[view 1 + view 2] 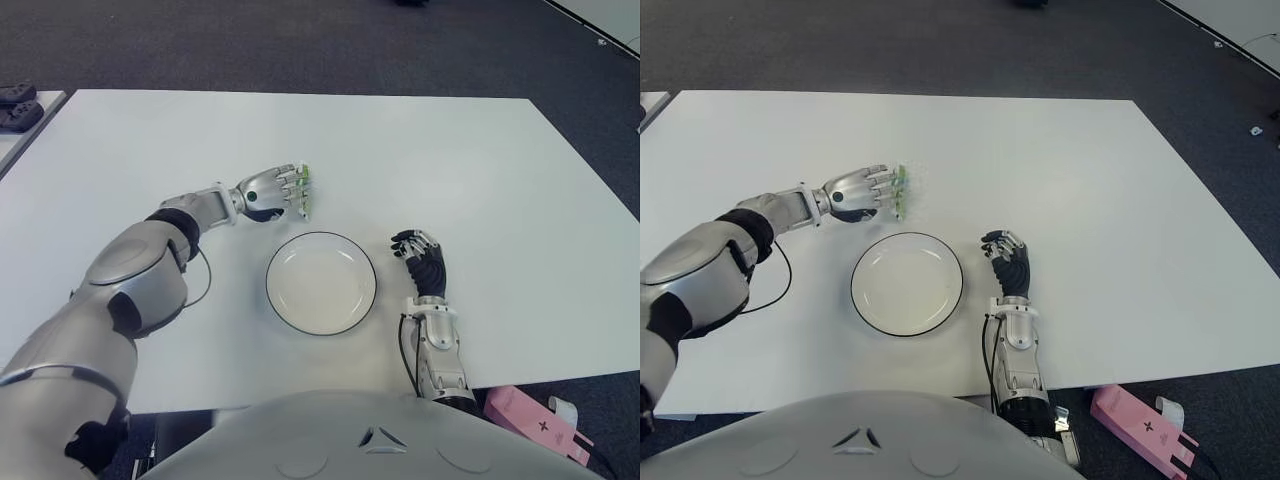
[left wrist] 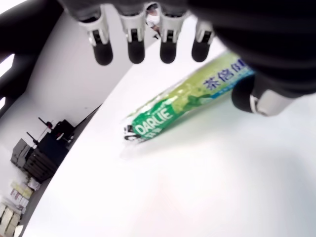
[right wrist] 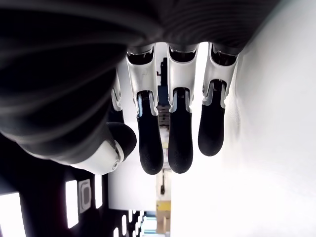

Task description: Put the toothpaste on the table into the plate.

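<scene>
1. Your plate [image 1: 321,283] sits on the white table [image 1: 480,170] directly in front of the robot: white, round, with a thin dark rim. Nothing lies in it; the inside is bare.
2. The toothpaste [image 2: 182,100], a green tube printed with "DARLIE", lies flat on the table just beyond the plate's far left edge, outside the rim and not touching it.
3. Your left hand [image 1: 275,189] is stretched out over the table, with its fingertips at the tube. In the left wrist view the four fingers [image 2: 135,47] hang extended above the tube and the thumb [image 2: 254,96] is clear of it. The fingers are loose and not wrapped around the tube, so the hand grips nothing.
4. Your right hand [image 1: 422,257] shows just to the right of the plate, near its rim, palm facing left. In its own wrist view the fingers [image 3: 179,131] are gently curved and apart, with nothing between them and the thumb.
5. A pink box [image 1: 1140,428] lies on the dark floor off the table's near right corner.
</scene>
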Robot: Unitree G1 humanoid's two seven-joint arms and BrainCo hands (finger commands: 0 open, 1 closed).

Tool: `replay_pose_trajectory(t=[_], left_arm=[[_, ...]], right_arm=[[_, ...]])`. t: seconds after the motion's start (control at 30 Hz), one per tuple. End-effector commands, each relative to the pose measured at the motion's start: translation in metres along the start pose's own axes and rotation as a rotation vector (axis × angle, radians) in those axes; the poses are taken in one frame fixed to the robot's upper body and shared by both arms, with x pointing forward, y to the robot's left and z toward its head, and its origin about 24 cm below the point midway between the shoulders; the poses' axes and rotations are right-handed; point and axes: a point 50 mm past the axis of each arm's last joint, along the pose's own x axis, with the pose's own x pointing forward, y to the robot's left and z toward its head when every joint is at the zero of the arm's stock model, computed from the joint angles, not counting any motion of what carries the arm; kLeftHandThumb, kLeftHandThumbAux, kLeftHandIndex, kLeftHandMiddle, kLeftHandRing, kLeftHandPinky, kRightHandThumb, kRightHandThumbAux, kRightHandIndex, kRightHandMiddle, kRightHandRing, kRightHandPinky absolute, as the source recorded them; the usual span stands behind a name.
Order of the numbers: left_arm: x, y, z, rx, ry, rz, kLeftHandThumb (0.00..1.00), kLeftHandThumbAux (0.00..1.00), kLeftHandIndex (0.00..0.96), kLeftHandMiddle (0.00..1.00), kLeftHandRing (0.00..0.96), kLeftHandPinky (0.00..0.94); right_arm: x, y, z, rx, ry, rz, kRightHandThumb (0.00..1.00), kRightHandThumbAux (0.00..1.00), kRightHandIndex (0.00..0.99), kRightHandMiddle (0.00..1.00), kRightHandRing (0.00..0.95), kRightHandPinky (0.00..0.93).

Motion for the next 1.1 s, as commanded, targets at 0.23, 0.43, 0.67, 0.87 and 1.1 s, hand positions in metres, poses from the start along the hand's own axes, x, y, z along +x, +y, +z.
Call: replay_pose_trajectory(t=[0.23,0.43,0.67,0.87,1.1], left_arm=[[0.012,0.006,0.009,0.016,-0.096,-0.01,0.625,0.41,0.0,0.0,0.0,0.0],[0.015,0.007,0.012,0.019,-0.135,-0.03,0.647,0.441,0.0,0.0,0.0,0.0],[0.02,0.008,0.023,0.042,-0.196,-0.051,0.676,0.471,0.0,0.0,0.0,0.0],[0.025,0.009,0.028,0.048,-0.223,-0.075,0.648,0.484,0.0,0.0,0.0,0.0],[0.029,0.01,0.031,0.044,-0.232,-0.103,0.622,0.511,0.0,0.0,0.0,0.0]], right_arm=[[-0.009,-0.005,-0.013,0.002,0.089,-0.024,0.708,0.726,0.429,0.485,0.483,0.472],[-0.011,-0.006,-0.014,0.006,0.091,-0.03,0.708,0.726,0.429,0.483,0.478,0.469],[-0.013,-0.007,-0.014,0.006,0.087,-0.039,0.709,0.726,0.429,0.48,0.481,0.478],[-0.014,-0.009,-0.015,0.007,0.084,-0.044,0.71,0.727,0.429,0.476,0.486,0.485],[-0.017,-0.012,-0.016,0.01,0.084,-0.059,0.711,0.728,0.429,0.475,0.488,0.482]])
